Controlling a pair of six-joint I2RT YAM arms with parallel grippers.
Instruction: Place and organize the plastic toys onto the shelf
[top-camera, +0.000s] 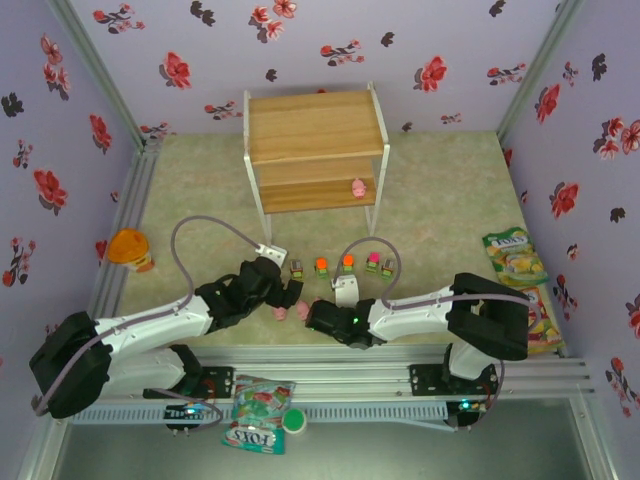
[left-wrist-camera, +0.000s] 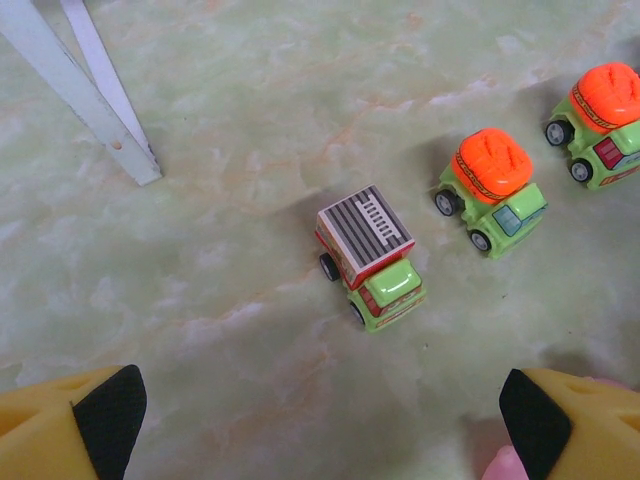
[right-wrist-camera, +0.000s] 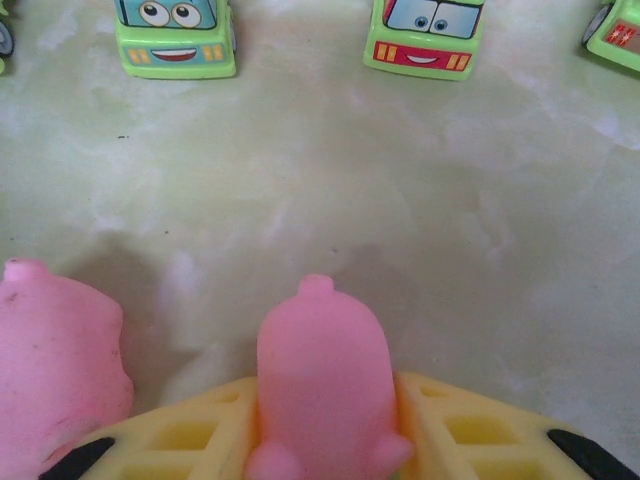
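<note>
Green marbled tabletop (top-camera: 440, 190), task barely started: one shelved pig (top-camera: 358, 187) on the shelf's (top-camera: 315, 130) lower board, far ahead of both grippers. Right gripper (right-wrist-camera: 322, 400) pinches a pink pig (right-wrist-camera: 320, 340), with a spare pig (right-wrist-camera: 55, 350) just beside it. Left gripper (left-wrist-camera: 322, 415) is wide open and empty, with the grey-topped car (left-wrist-camera: 368, 258) just ahead. Row of five cars (top-camera: 347, 264) not shelved. Candy bag (top-camera: 255, 425) behind left gripper reads FOX'S.

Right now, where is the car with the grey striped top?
In the top view the grey-topped car stands on the table in front of the shelf, leftmost in its line, with an orange-topped car just to its right.
</note>
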